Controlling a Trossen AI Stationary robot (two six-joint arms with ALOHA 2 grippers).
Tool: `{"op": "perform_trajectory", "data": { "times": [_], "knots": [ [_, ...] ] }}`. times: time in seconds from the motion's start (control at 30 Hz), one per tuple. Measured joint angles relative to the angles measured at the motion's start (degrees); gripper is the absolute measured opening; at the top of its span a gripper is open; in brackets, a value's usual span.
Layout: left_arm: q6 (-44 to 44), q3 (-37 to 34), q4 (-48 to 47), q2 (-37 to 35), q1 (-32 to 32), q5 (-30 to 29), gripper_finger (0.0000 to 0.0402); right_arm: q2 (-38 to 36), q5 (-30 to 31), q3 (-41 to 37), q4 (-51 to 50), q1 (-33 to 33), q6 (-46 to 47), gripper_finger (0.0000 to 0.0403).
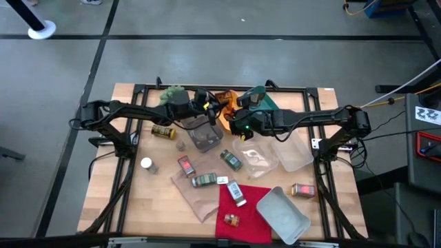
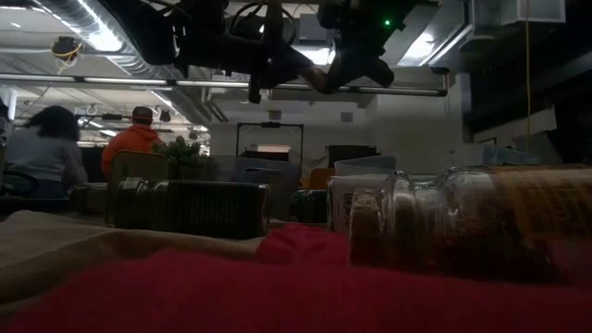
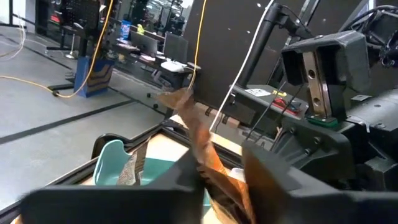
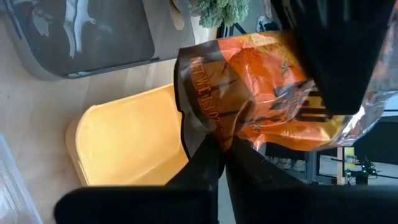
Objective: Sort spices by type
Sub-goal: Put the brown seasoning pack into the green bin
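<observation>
My right tool [image 4: 217, 146] clenched on crinkly orange-and-brown foil spice packet [image 4: 261, 93] above yellow tray [image 4: 130, 140] | my left tool [image 1: 207, 103]: state indeterminate, near table's far edge | risk: thin foil slips, misses tray

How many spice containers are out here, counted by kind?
Red tins: 3
Green-capped jars: 2
White-capped jar: 1
Yellow-labelled jar: 1
Small brown jar on the red cloth: 1
Orange bag pinched by the right gripper: 1
Total: 9
One small grey thing is too unclear to count.
</observation>
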Motion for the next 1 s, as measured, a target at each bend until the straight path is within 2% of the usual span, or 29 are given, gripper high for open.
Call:
{"op": "perform_trajectory", "data": {
  "times": [0.07, 0.13, 0.33, 0.57, 0.7, 0.87, 1.0],
  "knots": [
    [0.7, 0.0, 0.0, 0.0, 0.0, 0.0, 0.0025, 0.0, 0.0, 0.0, 0.0, 0.0, 0.0, 0.0013],
    [0.9, 0.0, -0.1, 0.0, 0.0, 0.0, 0.0012, 0.0, 0.0, 0.0, 0.0, 0.0, 0.0, 0.0018],
    [4.2, 0.0, -0.5, 0.0, -0.1, -0.1, 0.0009, 0.0, -0.1, 0.0, 0.1, 0.0, 3.7, 0.0065],
    [11.9, 0.0, -2.1, 0.0, 0.0, -0.2, 0.0007, 0.0, 0.1, 0.0, -0.7, 0.0, 12.1, 0.0143],
    [17.8, 0.0, -5.8, -0.1, 0.0, -0.2, 0.0008, 0.0, 3.7, 0.0, -1.6, 0.0, 12.4, 0.0179],
    [24.3, 0.0, -11.0, -0.1, -0.1, 2.4, 0.0007, 0.0, 5.3, 0.1, -2.1, -0.2, 12.1, 0.0192],
    [29.0, -0.1, -13.3, -0.1, -0.9, 7.1, 0.0008, 0.0, -0.6, 0.1, -2.2, -0.5, 12.0, 0.0189]
  ]
}}
